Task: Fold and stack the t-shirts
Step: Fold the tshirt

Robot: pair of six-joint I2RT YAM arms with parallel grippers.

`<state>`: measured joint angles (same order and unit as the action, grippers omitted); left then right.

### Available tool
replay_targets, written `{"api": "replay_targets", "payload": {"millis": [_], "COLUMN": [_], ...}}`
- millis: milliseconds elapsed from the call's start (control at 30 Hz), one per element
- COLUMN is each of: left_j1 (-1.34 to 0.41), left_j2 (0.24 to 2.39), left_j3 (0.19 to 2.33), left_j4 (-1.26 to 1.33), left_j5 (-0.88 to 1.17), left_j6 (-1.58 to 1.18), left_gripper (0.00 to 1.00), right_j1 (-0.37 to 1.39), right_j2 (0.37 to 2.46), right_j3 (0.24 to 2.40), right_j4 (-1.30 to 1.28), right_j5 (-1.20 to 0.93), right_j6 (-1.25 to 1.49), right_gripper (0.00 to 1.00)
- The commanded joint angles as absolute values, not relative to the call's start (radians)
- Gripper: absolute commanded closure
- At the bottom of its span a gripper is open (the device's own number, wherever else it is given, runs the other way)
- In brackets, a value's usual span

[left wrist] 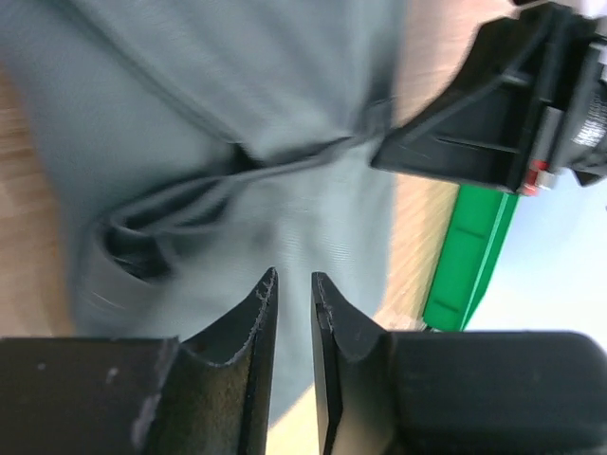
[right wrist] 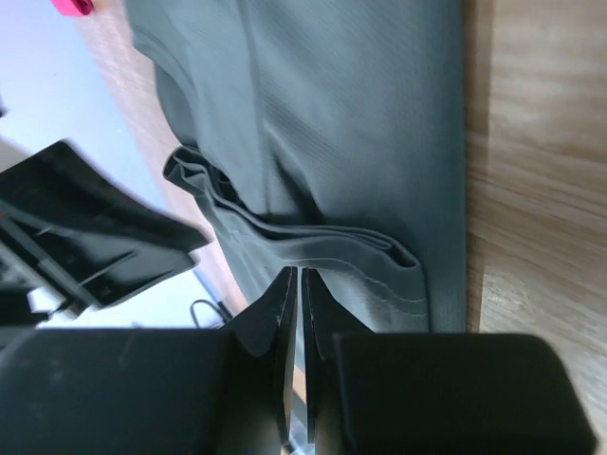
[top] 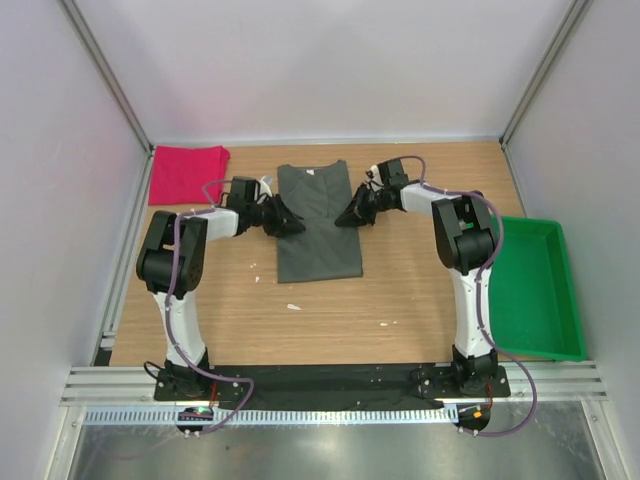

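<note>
The dark grey-olive t-shirt (top: 318, 222) lies flat mid-table, its sides folded in to a long strip with the collar at the far end. My left gripper (top: 289, 225) is low at its left edge. In the left wrist view its jaws (left wrist: 293, 276) stand a narrow gap apart above the cloth (left wrist: 285, 114), with nothing between them. My right gripper (top: 347, 216) is at the shirt's right edge. Its fingertips (right wrist: 298, 271) are nearly together, just short of the folded-up bottom hem (right wrist: 379, 261). The pinkish-red t-shirt (top: 187, 173) lies folded at the far left.
A green plastic tray (top: 530, 290) sits along the table's right edge, also seen in the left wrist view (left wrist: 469, 256). Small white scraps (top: 293, 306) lie on the wood near the shirt's lower end. White walls close off the far and side edges.
</note>
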<state>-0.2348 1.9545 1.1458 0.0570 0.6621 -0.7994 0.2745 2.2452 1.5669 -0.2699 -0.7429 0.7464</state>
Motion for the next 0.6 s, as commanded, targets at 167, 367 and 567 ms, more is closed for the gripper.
{"api": "replay_targets", "payload": {"millis": [167, 367, 567], "left_j1": [-0.141, -0.106, -0.164], "left_j2": [2.055, 2.094, 1.853], "left_j3": [1.186, 1.282, 1.230], "left_j4": [0.103, -0.058, -0.080], "left_j5": [0.732, 0.755, 0.779], "left_j6": [-0.743, -0.647, -0.696], "left_gripper": [0.80, 0.79, 0.67], "right_j1": [0.223, 0.173, 0.186], "right_j2": [2.290, 2.264, 2.116], "right_j3": [1.534, 1.604, 1.611], "right_j4": [-0.141, -0.343, -0.531], "right_j5": [-0.802, -0.756, -0.661], "right_j6": [0.792, 0.657, 0.517], "right_gripper": [0.89, 0.89, 0.87]}}
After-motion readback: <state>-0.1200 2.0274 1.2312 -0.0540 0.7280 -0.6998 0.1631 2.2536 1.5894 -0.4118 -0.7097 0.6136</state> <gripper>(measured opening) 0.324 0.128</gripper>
